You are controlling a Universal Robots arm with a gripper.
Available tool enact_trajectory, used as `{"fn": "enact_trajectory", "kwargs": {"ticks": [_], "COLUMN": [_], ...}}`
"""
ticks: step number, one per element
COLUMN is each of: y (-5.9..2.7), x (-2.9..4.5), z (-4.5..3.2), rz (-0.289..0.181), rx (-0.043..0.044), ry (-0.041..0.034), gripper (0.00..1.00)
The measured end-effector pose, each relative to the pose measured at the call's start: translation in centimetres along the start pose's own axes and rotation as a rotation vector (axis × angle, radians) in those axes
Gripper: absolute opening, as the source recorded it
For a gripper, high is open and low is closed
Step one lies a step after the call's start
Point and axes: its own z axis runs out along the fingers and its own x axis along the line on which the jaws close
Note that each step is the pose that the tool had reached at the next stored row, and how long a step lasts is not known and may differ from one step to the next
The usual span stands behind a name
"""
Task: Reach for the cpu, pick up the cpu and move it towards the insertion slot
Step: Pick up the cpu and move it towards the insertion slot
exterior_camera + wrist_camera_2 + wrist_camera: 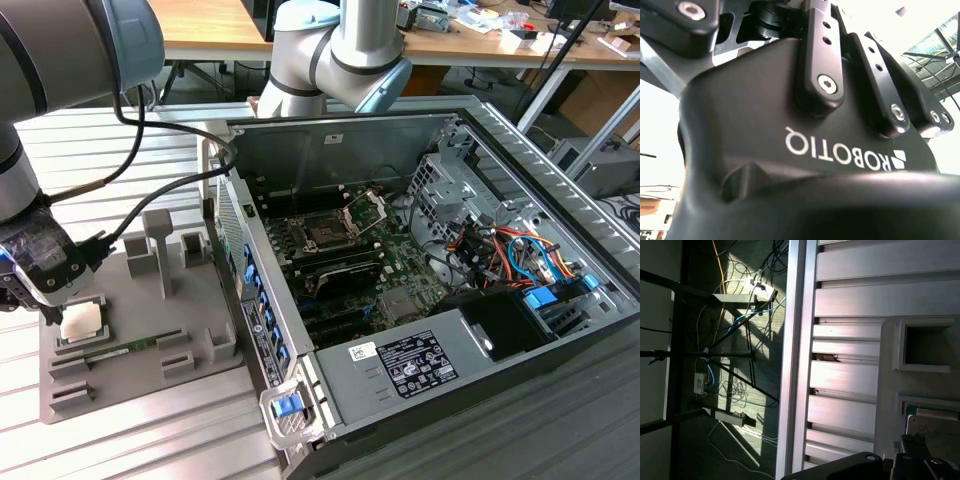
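Note:
The cpu [80,322], a pale square chip, lies flat in a recess of the grey plastic tray [140,385] at the exterior view's left. My gripper [52,308] hangs low over the tray, right beside the chip's edge on that view's left side, touching or nearly touching it. In the first wrist view the cpu [934,424] shows pale on the tray, close to black gripper parts. The insertion slot [325,235] sits on the green motherboard inside the open computer case, with its metal load plate [366,210] hinged up.
A long green memory stick [112,352] lies in the tray just in front of the chip. Grey posts [157,245] rise from the tray's back. The case wall [245,270] stands between tray and motherboard. Cables and drive bays [520,255] fill the case's right side.

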Motion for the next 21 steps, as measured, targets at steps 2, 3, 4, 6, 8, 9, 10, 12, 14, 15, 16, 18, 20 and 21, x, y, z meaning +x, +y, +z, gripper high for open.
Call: {"fn": "enact_trajectory", "kwargs": {"ticks": [2,3,4,6,8,9,10,12,14,15,16,18,20,21], "y": [0.0,0.01,0.0,0.0,-0.01,-0.01,-0.02,-0.02,-0.03,-0.03,-0.03,-0.03,-0.03,-0.03], "x": [-0.01,-0.03,-0.05,-0.11,-0.16,-0.21,-0.24,-0.3,-0.34,-0.36,-0.39,-0.41,-0.43,-0.43], "z": [0.13,0.19,0.22,0.3,0.36,0.41,0.44,0.5,0.55,0.58,0.63,0.69,0.78,0.78], "rz": [0.0,0.0,0.0,0.0,0.0,0.0,0.0,0.0,0.0,0.0,0.0,0.0,0.0,0.0], "rx": [0.0001,0.0002,0.0003,0.0004,0.0004,0.0004,0.0004,0.0004,0.0005,0.0004,0.0004,0.0005,0.0005,0.0005], "ry": [0.0,0.0,0.0001,0.0,0.0,0.0001,0.0,0.0,0.0001,0.0001,0.0,0.0001,0.0001,0.0002], "gripper": [0.11,0.11,0.11,0.11,0.11,0.11,0.11,0.11,0.11,0.11,0.11,0.11,0.11,0.11]}}
